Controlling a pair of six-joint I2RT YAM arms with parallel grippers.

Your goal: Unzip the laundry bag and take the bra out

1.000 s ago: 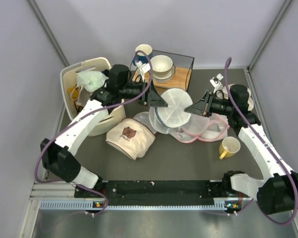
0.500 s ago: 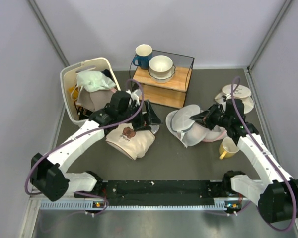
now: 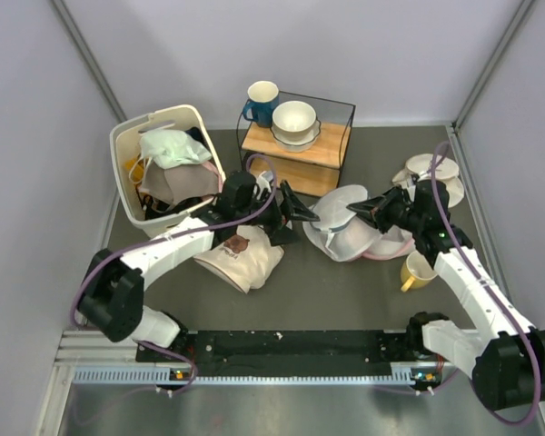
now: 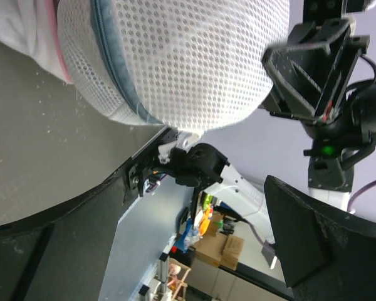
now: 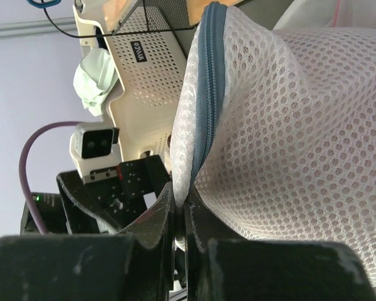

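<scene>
- The right pincer (image 3: 374,207) is clamped on the mesh edge of the bag (image 3: 343,225). It props the bag partly off the tabletop (image 3: 345,291), probably to steady it and present the zip (image 5: 207,81).
- The left pincer (image 3: 295,216) gapes wide and empty just beside the bag's left side.
- The bra is not visible, presumably inside.

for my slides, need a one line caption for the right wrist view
Right gripper pinches the white mesh laundry bag by its edge beside the zip.
</scene>
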